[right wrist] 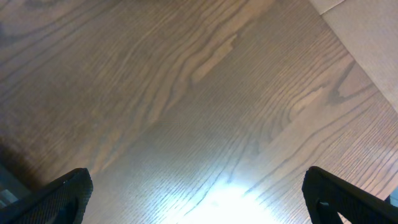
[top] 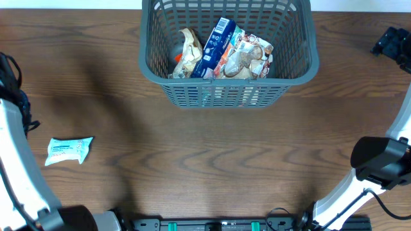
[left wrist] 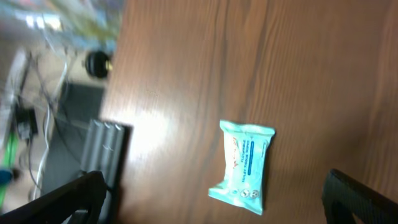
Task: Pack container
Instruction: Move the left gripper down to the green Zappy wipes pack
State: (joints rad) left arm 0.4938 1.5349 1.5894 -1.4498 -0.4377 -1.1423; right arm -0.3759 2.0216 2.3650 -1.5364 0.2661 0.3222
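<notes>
The left claw (left wrist: 211,202) hangs over the near-left part of the table (top: 212,160) with its jaws wide apart and nothing between them. A pale blue packet (left wrist: 242,167) lies flat on the wood below, framed between the two fingers but not touched. The right claw (right wrist: 205,196) is spread just as wide over bare wood on its own side and holds nothing.

We take the step in hand to be fetching the one loose packet (top: 69,151). The basket (top: 164,74) already holds a blue box (top: 215,48) and some snack bags (top: 247,56).

The next move, as we judge it, calls for the left claw to drop straight down. The packet's long side runs roughly along the fingers, so the jaws should close across its narrow width. It looks soft and lies flat, so the fingertips must reach almost to the wood to catch it. Then comes a lift high enough to clear the rim.

The basket stands at the far middle of the table, well apart from the left claw, away to its right and farther back. It also stands apart from the right claw, whose camera shows just a bit of its edge.
</notes>
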